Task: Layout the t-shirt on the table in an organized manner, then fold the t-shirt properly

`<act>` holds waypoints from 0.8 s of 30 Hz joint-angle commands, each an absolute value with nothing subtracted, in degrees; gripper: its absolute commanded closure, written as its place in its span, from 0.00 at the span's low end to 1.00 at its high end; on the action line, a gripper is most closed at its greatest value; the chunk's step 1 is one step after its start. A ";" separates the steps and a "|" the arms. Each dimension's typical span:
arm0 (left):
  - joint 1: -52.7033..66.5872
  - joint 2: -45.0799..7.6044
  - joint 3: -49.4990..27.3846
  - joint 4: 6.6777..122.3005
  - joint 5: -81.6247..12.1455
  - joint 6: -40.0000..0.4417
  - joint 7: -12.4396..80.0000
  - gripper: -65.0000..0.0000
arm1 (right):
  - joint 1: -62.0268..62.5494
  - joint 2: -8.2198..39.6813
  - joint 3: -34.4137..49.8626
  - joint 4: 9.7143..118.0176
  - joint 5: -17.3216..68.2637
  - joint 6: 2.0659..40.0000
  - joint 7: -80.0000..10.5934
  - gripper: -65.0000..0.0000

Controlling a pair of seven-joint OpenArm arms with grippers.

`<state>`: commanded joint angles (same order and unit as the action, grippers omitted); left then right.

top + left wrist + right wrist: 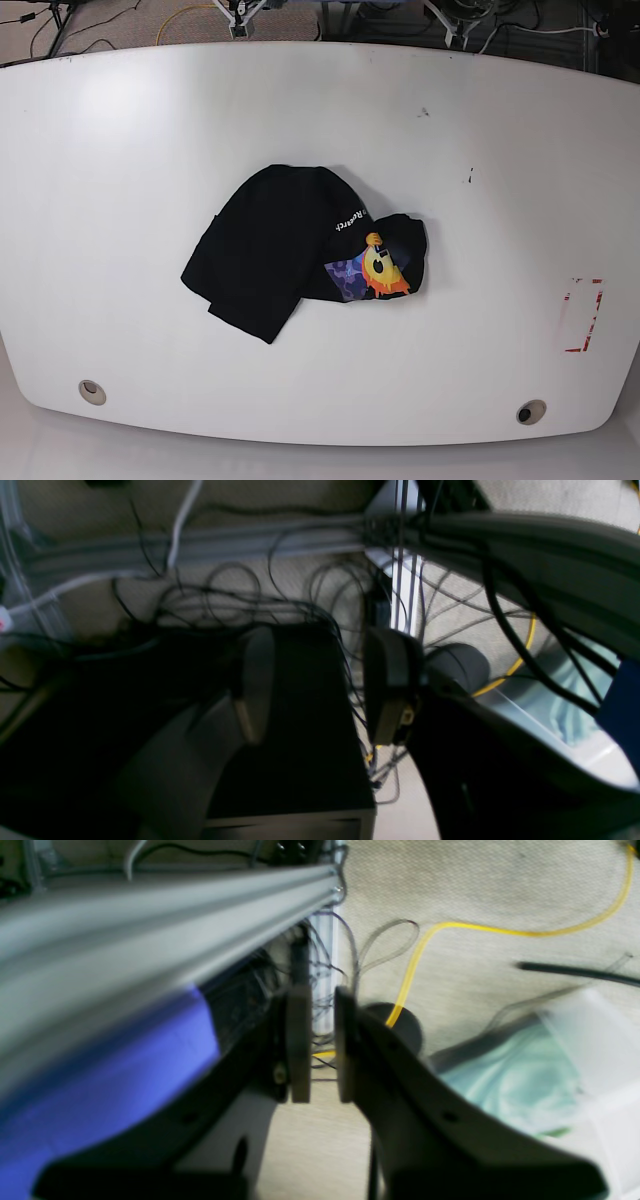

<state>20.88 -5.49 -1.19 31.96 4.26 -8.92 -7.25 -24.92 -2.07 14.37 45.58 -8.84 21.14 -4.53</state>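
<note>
White table carries the black t-shirt bunched near its centre with graphic print showing, no arm over it; left gripper parted wide and empty above floor cables, right gripper slightly parted, empty.

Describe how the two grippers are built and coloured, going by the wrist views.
The left gripper has black curved arms ending in flat, rounded grey-tan jaws, one with a small brass-coloured fitting at its base. The right gripper is similar: black arms with round holes, and flat grey rectangular jaws. No markings are legible; both views are blurred.
</note>
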 joint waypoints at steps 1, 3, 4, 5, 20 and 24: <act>22.02 -5.49 -1.19 33.98 4.26 -8.92 -7.25 0.60 | -25.80 -2.15 14.37 47.08 -8.84 21.14 -4.88 0.89; 24.31 -5.67 -1.19 37.14 4.26 -8.92 -7.25 0.60 | -27.65 -2.24 14.37 50.24 -8.84 21.32 -6.02 0.89; 26.15 -5.67 -1.19 39.60 4.26 -8.92 -7.25 0.60 | -29.05 -2.33 14.37 52.62 -8.75 21.58 -6.73 0.89; 27.21 -5.67 -1.19 41.19 4.26 -8.92 -7.25 0.60 | -29.76 -2.42 14.37 54.02 -8.75 21.58 -7.16 0.89; 45.23 -7.34 -5.49 64.66 4.18 -9.01 -7.08 0.60 | -46.02 -4.00 14.37 75.82 -8.66 21.76 -7.78 0.89; 48.92 -7.34 -6.55 70.20 4.18 -9.01 -7.08 0.60 | -49.89 -4.00 14.37 79.78 -8.66 21.76 -7.78 0.89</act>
<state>48.92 -7.34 -6.55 70.20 4.18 -9.01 -7.08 -49.89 -4.00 14.37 79.78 -8.66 21.76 -7.78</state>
